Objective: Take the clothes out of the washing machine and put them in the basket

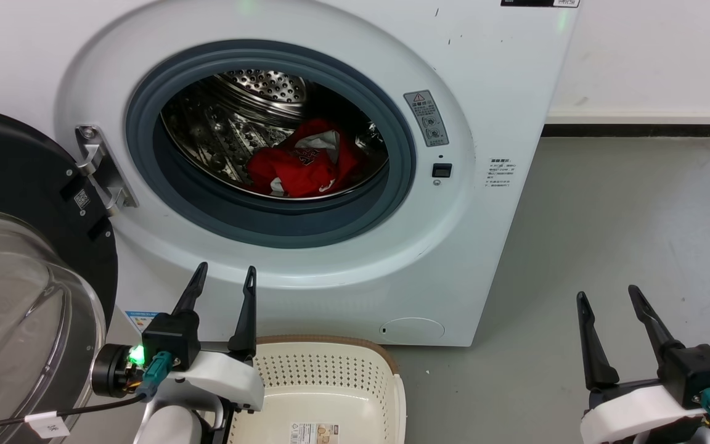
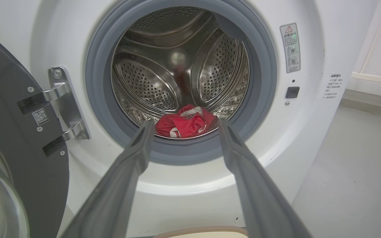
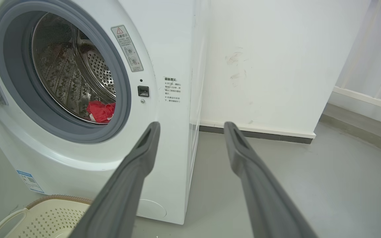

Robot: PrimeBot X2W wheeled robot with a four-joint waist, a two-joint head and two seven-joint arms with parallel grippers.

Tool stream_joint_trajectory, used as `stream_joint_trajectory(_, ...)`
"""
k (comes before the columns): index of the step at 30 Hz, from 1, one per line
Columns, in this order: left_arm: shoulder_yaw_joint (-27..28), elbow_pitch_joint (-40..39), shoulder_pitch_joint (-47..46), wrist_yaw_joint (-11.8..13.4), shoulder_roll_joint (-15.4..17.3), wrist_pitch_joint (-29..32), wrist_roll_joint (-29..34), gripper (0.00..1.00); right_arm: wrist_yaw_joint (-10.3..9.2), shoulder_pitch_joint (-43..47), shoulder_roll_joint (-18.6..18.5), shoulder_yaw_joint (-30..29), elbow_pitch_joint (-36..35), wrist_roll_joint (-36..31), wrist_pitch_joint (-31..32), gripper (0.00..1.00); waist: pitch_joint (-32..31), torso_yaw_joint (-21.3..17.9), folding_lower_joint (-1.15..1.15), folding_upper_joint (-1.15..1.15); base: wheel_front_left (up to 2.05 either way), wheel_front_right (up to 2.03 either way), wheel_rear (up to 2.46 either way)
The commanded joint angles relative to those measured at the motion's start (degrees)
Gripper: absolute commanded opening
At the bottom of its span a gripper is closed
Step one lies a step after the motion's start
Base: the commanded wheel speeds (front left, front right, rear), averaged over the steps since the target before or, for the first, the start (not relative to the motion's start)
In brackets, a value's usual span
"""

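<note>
The big white washing machine (image 1: 503, 92) stood ahead of the robot, its round door (image 1: 22, 185) swung open to the left. The cream basket (image 1: 324, 370) sat on the floor (image 1: 607, 216) just in front of it, on the near side. The red clothes (image 1: 302, 163) lay in a bunched heap at the bottom of the steel drum (image 1: 219, 117), just inside the grey ring (image 1: 143, 142), wider from left to right than tall. The left claw (image 1: 226, 267) hung just above the basket, fingers (image 1: 245, 308) spread wide, holding nothing. The heap was higher and farther away, almost straight ahead of it; in the left wrist view it sat right between the two fingers. The right claw (image 1: 607, 292) was wide and empty too, but well off to the right, past the side of the machine. So the left arm looked nearer, and it would need to reach up and forward through the ring
</note>
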Motion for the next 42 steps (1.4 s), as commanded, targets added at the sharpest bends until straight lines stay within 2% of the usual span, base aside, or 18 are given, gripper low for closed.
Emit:
stream_joint_trajectory(1,0.08,0.11,-0.4,0.04,-0.29,-0.42,0.96,1.0,-0.04,0.67,0.02,-0.03,-0.5,-1.16,-0.43,1.0,-0.03,0.02,0.0,0.0,0.0,0.0,0.0)
stream_joint_trajectory(9,0.79,1.09,-0.62,-0.43,-0.83,-1.26,3.48,1.0,-0.04,0.83,0.04,0.0,-0.5,-3.62,-1.02,1.0,-0.08,0.19,0.0,0.0,0.0,0.0,0.0)
stream_joint_trajectory(33,3.28,2.86,-1.19,-0.93,-1.62,-1.17,4.22,1.0,-0.04,-0.22,0.04,0.39,0.1,-3.46,-0.7,1.0,0.57,-0.06,0.0,0.0,0.0,0.0,0.0)
stream_joint_trajectory(42,4.01,9.08,-8.24,-2.34,-1.05,-1.16,2.97,1.0,-0.04,-3.99,0.04,1.89,-0.9,-3.42,-0.76,1.0,6.43,-3.44,0.0,0.0,0.0,0.0,0.0)
